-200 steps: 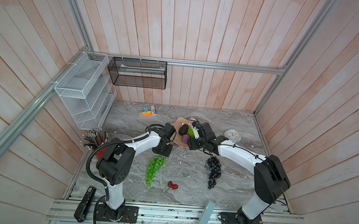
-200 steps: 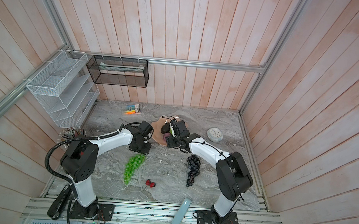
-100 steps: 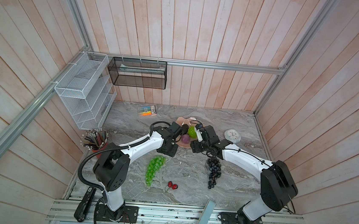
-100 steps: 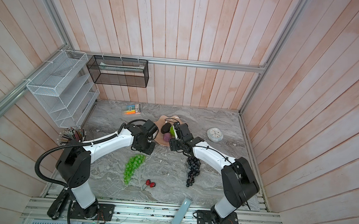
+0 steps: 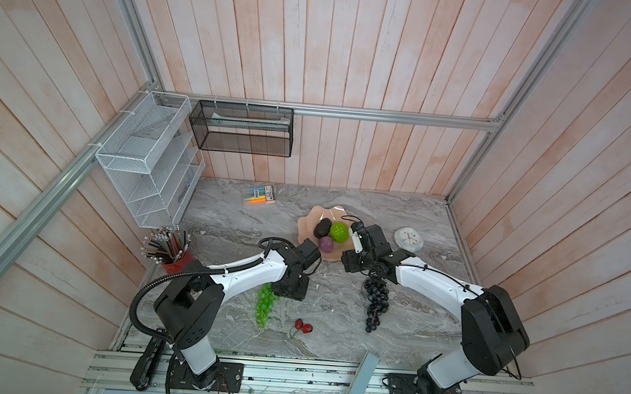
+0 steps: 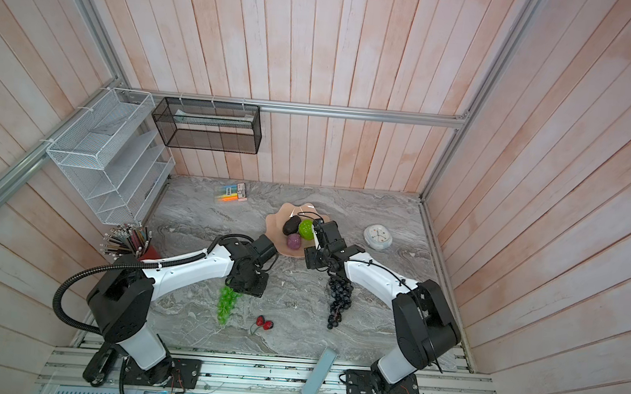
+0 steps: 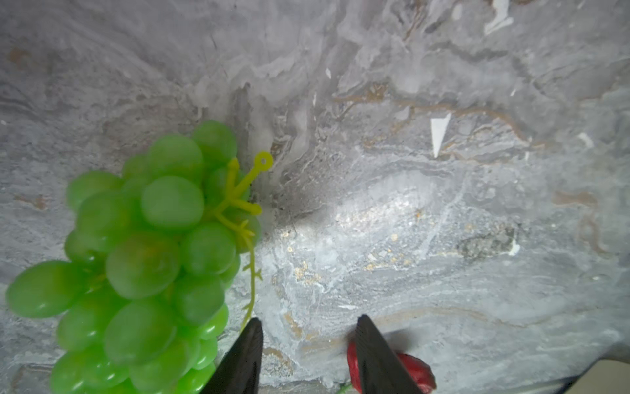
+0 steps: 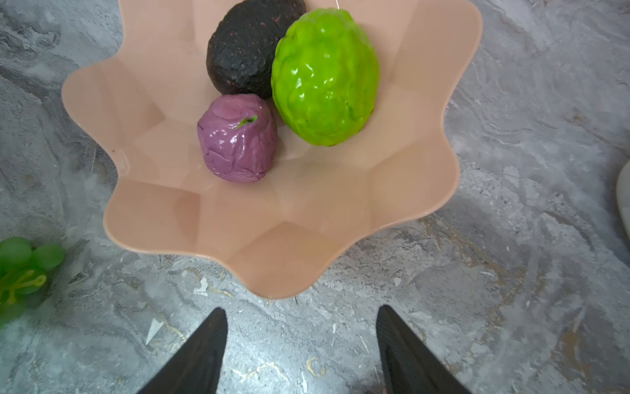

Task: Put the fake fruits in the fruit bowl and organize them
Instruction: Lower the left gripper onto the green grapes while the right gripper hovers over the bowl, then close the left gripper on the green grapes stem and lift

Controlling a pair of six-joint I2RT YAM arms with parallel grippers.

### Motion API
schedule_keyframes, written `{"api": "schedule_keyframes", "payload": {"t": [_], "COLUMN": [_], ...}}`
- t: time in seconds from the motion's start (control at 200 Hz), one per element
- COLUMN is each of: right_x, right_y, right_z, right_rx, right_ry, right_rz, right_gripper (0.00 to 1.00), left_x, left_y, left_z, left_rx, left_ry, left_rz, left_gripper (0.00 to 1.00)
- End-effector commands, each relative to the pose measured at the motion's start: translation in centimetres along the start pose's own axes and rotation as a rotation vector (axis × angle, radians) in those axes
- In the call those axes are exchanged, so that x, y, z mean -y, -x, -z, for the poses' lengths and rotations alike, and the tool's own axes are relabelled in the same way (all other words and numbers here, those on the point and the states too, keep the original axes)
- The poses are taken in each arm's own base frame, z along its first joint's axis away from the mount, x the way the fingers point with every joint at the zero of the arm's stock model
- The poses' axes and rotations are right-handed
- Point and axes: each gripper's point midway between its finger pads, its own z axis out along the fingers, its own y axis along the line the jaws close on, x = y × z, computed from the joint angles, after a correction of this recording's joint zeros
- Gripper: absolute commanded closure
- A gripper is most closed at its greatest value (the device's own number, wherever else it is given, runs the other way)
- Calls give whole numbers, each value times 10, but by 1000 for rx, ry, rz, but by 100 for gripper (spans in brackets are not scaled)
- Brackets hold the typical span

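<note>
Half done, by my reckoning: the fruit bowl [image 5: 308, 224], at 12 o'clock on the table, holds the bright green bumpy ball [image 5: 339, 232], black oval [image 5: 322, 228] and small purple ball [image 5: 326, 244]. Outside lie the dark purple grape bunch [image 5: 375, 302] at the bowl's 5 o'clock, green grape bunch [image 5: 266, 308] at 7 and cherry pair [image 5: 303, 326] at 6. My left gripper [image 7: 308, 327], beside the green bunch, and right gripper [image 8: 302, 312], off the bowl's rim, are both released and empty.

One each: green grapes [image 5: 266, 304], purple grapes [image 5: 376, 302], black oval [image 5: 322, 228], green ball [image 5: 339, 232], purple ball [image 5: 326, 243], cherry pair [image 5: 303, 326], bowl [image 5: 305, 223], clock [image 5: 407, 238].
</note>
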Motion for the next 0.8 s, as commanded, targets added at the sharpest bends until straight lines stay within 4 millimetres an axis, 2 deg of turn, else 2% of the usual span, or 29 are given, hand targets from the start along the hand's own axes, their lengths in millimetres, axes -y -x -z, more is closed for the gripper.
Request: {"api": "schedule_keyframes", "payload": {"t": [0.0,0.145,0.32,0.53,0.655,0.795], "right_x": [-6,-6,-7,-6,-7,-7], "right_y": [10,9,5,4,5,5], "right_z": [-3,-5,-8,-8,-8,-8], "right_rx": [12,8,-4,-4,-2,-2], "right_ry": [23,26,30,27,32,31], "right_rz": [-6,-5,-8,-9,-8,-9], "right_gripper": [30,30,30,30,30,30], "left_x": [-9,-17,-27,-34,-40,-44], "left_y": [13,24,26,38,43,40], "left_z": [5,5,-9,-13,-14,-22], "left_rx": [77,123,105,149,163,147], "left_ry": [40,65,67,76,100,100], "left_rz": [39,58,60,80,84,88], "left_gripper": [53,53,53,54,56,64]}}
